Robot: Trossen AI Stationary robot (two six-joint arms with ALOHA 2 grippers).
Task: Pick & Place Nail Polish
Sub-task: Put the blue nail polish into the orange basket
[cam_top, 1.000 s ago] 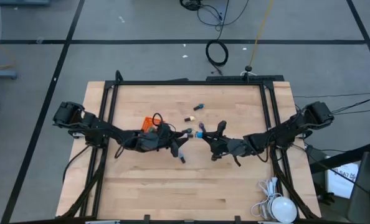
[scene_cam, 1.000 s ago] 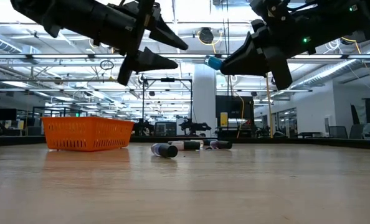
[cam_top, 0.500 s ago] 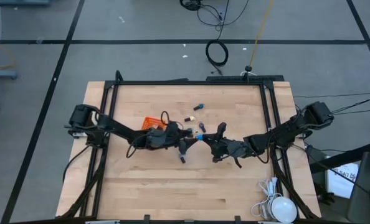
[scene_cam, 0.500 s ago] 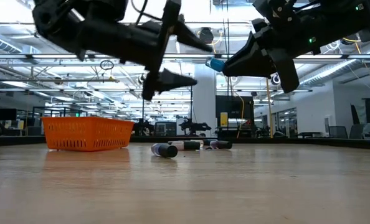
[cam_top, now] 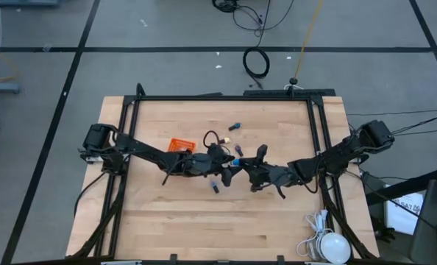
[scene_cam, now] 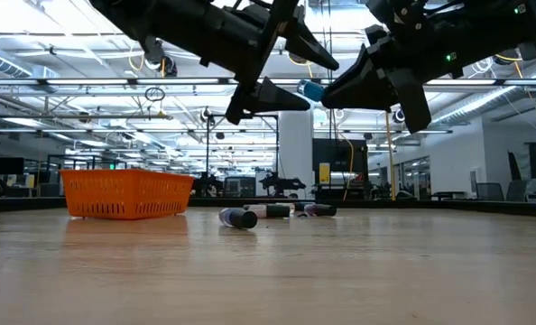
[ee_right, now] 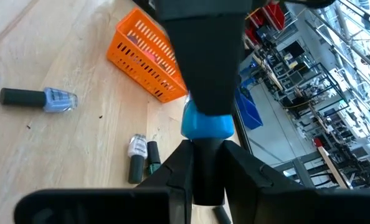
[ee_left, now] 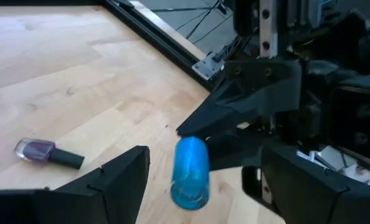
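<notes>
My right gripper is shut on a blue nail polish bottle, held well above the table's middle. My left gripper is open; in the left wrist view its two fingers stand on either side of the blue bottle's body with gaps between. Other bottles lie on their sides on the wood: a purple one, a pale blue one, a pair, and more farther back. The orange mesh basket stands left of centre. My right gripper pinches the blue bottle's dark cap between its two fingers. The fingers come about level from the table's right. The blue body sticks out past the fingertips toward the left arm. The bottle is lifted clear of the table.
The orange basket stands to the left of both grippers, with something pink inside. Loose bottles lie below and behind the grippers. A white cable bundle sits at the near right corner. Bare wood lies along the near edge.
My left gripper has gone toward the table's right edge, away from the basket and up to the blue bottle, staying open; its fingers now flank the bottle. My right gripper and the bottle have kept still.
</notes>
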